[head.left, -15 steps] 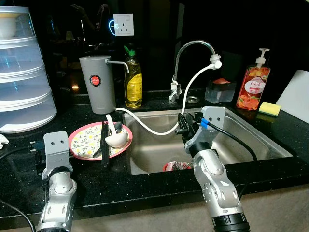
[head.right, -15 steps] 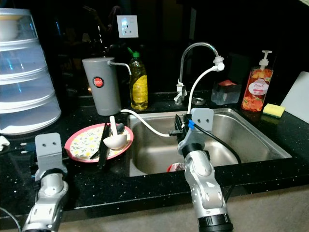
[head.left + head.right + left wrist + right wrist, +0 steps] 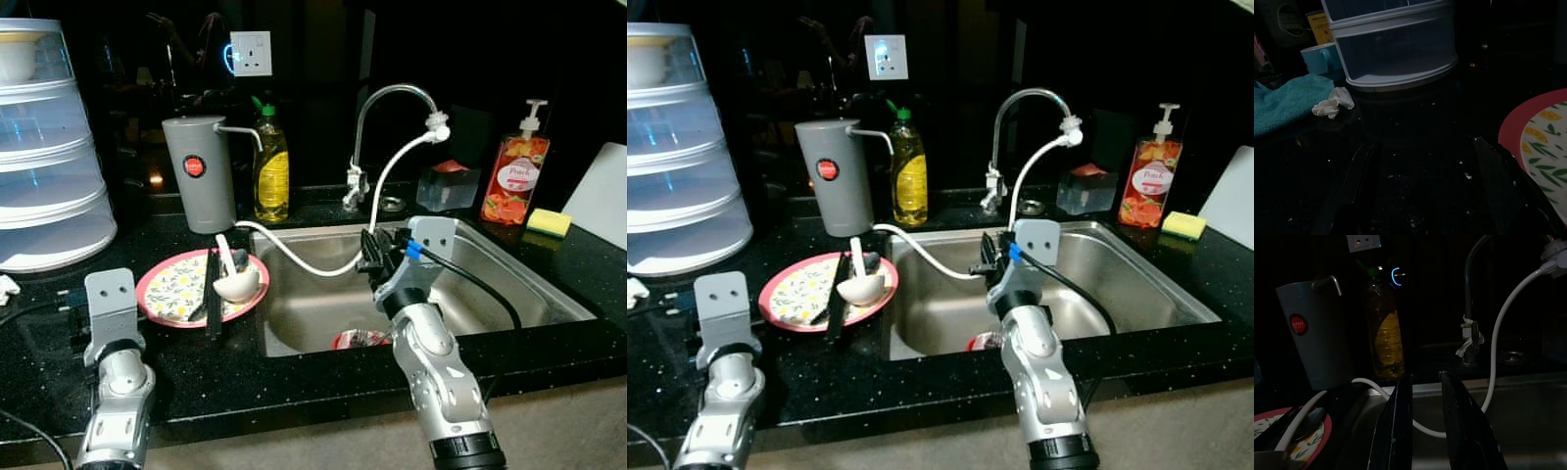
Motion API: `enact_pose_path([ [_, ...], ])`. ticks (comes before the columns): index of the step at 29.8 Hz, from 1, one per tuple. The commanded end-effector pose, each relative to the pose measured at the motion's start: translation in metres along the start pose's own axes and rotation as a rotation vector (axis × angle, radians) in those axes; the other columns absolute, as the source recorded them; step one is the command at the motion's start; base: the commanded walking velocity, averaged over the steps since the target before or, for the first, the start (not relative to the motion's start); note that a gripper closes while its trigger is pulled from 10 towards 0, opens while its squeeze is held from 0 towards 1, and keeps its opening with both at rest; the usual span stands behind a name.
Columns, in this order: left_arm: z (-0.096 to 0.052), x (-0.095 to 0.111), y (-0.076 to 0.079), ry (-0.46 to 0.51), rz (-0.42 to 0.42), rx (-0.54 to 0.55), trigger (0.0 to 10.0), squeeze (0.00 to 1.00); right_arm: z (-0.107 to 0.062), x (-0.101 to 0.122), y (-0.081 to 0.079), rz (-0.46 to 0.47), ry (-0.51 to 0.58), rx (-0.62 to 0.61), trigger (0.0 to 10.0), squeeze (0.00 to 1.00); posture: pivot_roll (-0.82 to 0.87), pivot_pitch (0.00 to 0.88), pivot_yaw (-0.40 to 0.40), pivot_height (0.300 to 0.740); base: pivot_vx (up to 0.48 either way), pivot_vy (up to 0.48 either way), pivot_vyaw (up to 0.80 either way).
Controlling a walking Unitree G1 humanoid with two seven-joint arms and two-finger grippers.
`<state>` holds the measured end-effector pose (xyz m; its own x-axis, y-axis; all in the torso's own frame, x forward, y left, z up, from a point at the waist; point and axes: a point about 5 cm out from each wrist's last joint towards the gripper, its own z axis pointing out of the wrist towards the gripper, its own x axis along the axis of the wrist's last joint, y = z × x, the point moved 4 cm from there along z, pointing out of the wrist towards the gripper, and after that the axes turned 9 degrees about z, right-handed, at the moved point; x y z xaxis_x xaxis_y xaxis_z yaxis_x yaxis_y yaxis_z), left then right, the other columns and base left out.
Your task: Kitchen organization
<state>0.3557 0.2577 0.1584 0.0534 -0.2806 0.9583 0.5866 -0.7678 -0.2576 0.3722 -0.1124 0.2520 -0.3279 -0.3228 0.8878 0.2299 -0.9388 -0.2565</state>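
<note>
Little has moved: right gripper (image 3: 370, 251) hovers over the sink (image 3: 549, 294), fingers slightly parted, empty; left gripper (image 3: 1425, 196) gapes near the plate (image 3: 167, 294). Best approach: reach left, slowly, clearing the hose (image 3: 294, 257).

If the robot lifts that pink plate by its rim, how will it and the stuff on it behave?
The pink plate looks rigid and shallow, so it should lift stiffly. The white ladle spoon and dark chopsticks lie loose on it, so tilting would probably let them slide off. It might be fragile if ceramic; I cannot tell.
</note>
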Motion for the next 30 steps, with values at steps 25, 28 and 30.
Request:
enact_pose_path([
  [25, 0.015, 0.044, -0.025, 0.036, -0.267, -0.101, 10.0, 0.00, 0.005, 0.015, 0.010, -0.044, 0.041, -0.001, 10.0, 0.00, -0.05, 0.029, -0.053, 0.740, 0.000, 0.000, 0.00],
  [28, 0.019, 0.062, -0.034, 0.086, -0.315, -0.092, 10.0, 0.00, 0.008, 0.020, 0.012, -0.047, 0.055, -0.002, 10.0, 0.00, -0.05, 0.029, -0.053, 0.740, 0.000, 0.000, 0.00],
  [30, 0.021, 0.071, -0.038, 0.093, -0.349, -0.094, 10.0, 0.00, 0.008, 0.022, 0.012, -0.049, 0.062, -0.002, 10.0, 0.00, -0.05, 0.028, -0.054, 0.740, 0.000, 0.000, 0.00],
])
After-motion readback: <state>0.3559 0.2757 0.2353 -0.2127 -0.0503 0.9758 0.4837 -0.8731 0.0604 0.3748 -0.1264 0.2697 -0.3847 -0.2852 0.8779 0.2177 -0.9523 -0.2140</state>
